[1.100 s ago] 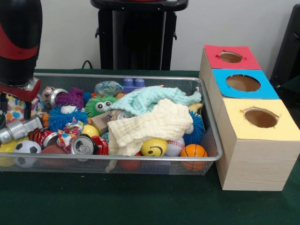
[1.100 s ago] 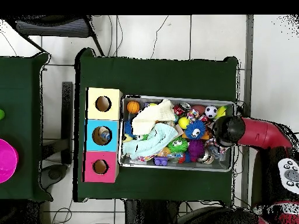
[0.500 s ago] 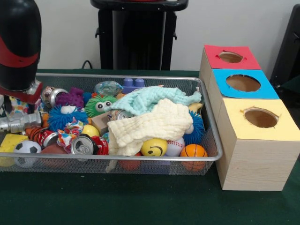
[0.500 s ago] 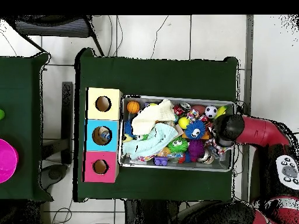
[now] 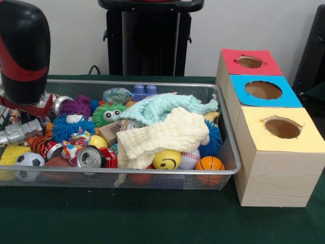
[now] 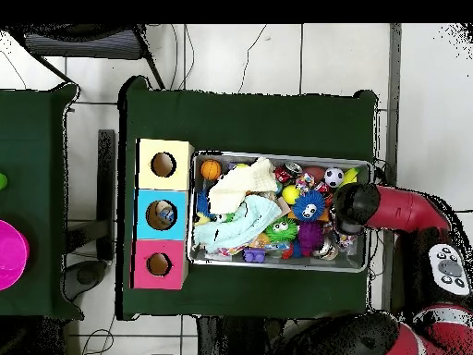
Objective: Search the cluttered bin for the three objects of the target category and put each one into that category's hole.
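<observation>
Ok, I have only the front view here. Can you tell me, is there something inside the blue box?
Observer: Yes. From overhead, a small bluish thing lies in the hole of the blue box.
Operator: And the other two holes?
Observer: Overhead, the yellow box and the red box show only plain brown inside their holes.
Operator: Is anything standing beside our table?
Observer: Yes, on the boxes' side there is a second green table, with a round pink thing on it, cut off by the picture's edge.
</observation>
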{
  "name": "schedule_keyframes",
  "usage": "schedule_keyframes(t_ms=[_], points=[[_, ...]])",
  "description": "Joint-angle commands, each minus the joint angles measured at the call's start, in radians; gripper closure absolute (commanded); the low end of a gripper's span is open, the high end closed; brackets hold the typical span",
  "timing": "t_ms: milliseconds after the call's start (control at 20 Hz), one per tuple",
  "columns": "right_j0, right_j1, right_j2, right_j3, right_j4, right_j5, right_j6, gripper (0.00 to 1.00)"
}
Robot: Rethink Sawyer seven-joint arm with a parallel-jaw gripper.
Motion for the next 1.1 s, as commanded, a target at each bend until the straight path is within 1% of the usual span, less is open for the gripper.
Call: schedule_keyframes(t_ms=[50,150,300,350,450,650,850,950,1100], points=[[0.013,0.0,0.036,0.069,-0.05,0.043,-0.126,1.0],[0.014,-0.022,0.034,0.085,-0.044,0.028,-0.109,1.0],[0.014,-0.074,0.033,0.128,-0.032,0.017,-0.097,1.0],[0.008,-0.095,0.03,0.159,-0.031,0.002,-0.092,1.0],[-0.002,-0.131,0.038,0.195,-0.018,-0.023,-0.079,1.0],[-0.007,-0.22,0.054,0.24,0.006,-0.023,-0.078,1.0],[-0.031,-0.295,0.082,0.29,0.047,-0.013,-0.082,1.0],[-0.057,-0.327,0.104,0.336,0.059,-0.06,-0.079,1.0],[-0.095,-0.398,0.154,0.402,0.096,-0.131,-0.075,1.0]])
